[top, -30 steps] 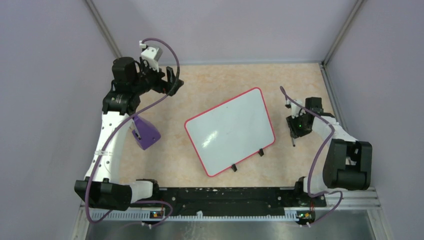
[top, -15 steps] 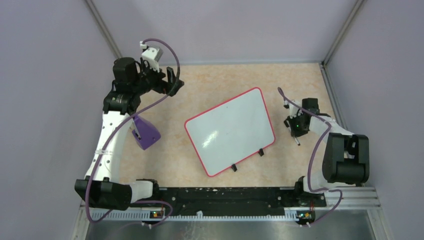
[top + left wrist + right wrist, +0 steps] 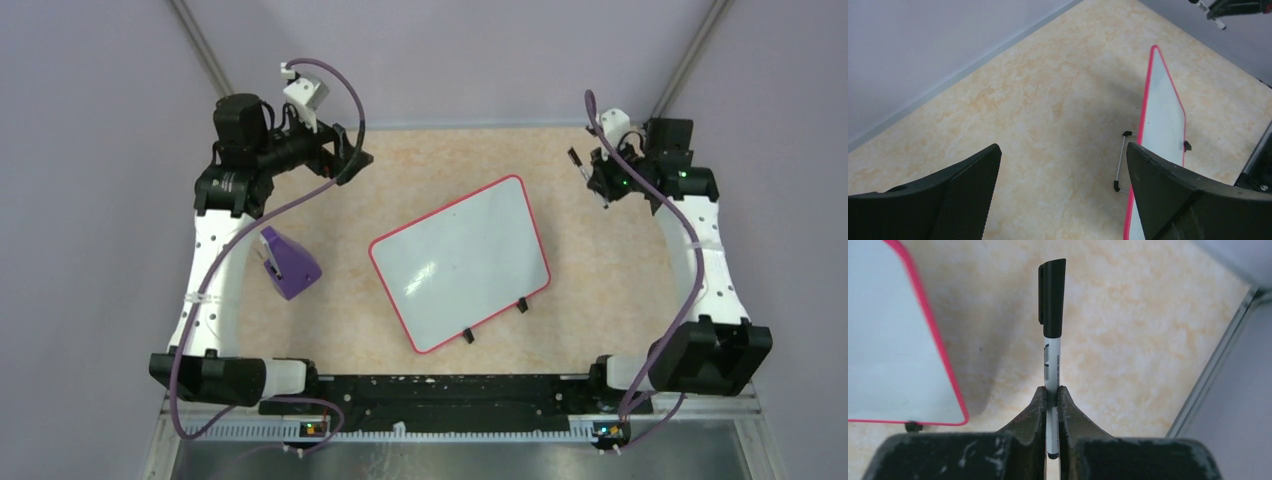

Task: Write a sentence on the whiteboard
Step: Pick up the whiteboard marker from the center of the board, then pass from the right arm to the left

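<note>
— Where was the whiteboard [image 3: 460, 262]?

— Propped up at a slant on the surface [image 3: 420, 180], near its middle in the overhead view. It was skewed so that its long edges ran from 8 o'clock to 2 o'clock. Its red-pink rim framed a glossy white face with a soft patch of glare. Two black feet [image 3: 467, 337] stuck out from the edge facing 5 o'clock.

— And the right hand?

— The right hand [image 3: 1050, 392] was at 2 o'clock from the board, apart from it, near the back right corner. Its fingers were pressed together on a marker [image 3: 1050, 352], gripping the white barrel low down. The black cap was on and pointed away from the wrist. In that wrist's view the board's corner lay at 9 o'clock from the marker and did not touch it.

— The other one?

— The left hand [image 3: 1063, 150] was between 10 and 11 o'clock from the board, near the back left corner. Its fingers were spread wide, and the mottled surface showed through the gap. Its camera caught the board at a shallow slant, toward 3 o'clock.

— Anything else around?

— A purple block [image 3: 288, 263] lay at 9 o'clock from the board, well apart from it and just beside the left arm [image 3: 208, 290]. It was across the board from the marker.
</note>
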`<move>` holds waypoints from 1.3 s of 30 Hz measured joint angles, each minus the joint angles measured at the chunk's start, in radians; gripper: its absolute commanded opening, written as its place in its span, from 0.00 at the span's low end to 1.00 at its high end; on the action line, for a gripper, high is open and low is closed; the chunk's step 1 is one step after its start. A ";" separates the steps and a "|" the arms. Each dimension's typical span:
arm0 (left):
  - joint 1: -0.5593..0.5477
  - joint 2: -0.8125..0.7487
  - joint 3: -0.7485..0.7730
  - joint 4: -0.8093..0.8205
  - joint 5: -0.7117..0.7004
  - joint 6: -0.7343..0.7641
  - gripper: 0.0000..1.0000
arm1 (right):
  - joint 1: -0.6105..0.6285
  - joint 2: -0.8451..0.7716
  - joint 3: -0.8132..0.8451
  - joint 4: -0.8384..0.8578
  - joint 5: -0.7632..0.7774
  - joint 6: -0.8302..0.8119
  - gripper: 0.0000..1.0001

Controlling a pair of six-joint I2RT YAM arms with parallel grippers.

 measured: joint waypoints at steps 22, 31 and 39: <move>-0.314 0.142 0.074 -0.134 0.317 -0.026 0.82 | 0.721 -0.131 0.191 -0.285 -0.084 -0.014 0.00; -0.377 0.217 0.072 -0.177 0.325 -0.039 0.68 | 0.787 -0.084 0.261 -0.309 -0.017 -0.011 0.00; -0.402 0.217 0.064 -0.178 0.346 -0.040 0.57 | 0.824 -0.050 0.282 -0.350 0.045 -0.013 0.00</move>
